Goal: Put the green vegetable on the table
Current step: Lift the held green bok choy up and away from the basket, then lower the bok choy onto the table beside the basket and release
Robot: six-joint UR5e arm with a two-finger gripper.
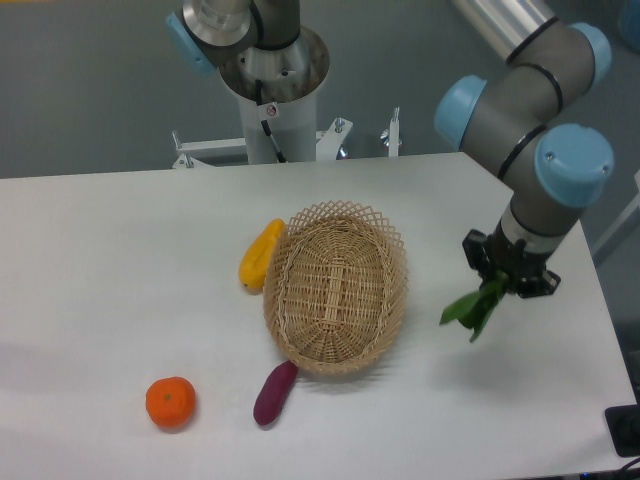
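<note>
The green vegetable (472,309) is a small dark green leafy bunch hanging from my gripper (497,283) at the right side of the white table (120,260). The gripper is shut on its upper end and the leaves droop down and to the left. It hangs to the right of the wicker basket (336,286); the leaf tips hang clear of the tabletop. The stalk end is hidden between the fingers.
A yellow vegetable (261,254) lies against the basket's left rim. A purple sweet potato (274,392) lies at the basket's front edge. An orange (170,402) sits at the front left. The arm's base (270,90) stands behind the table. The table's right edge is near the gripper.
</note>
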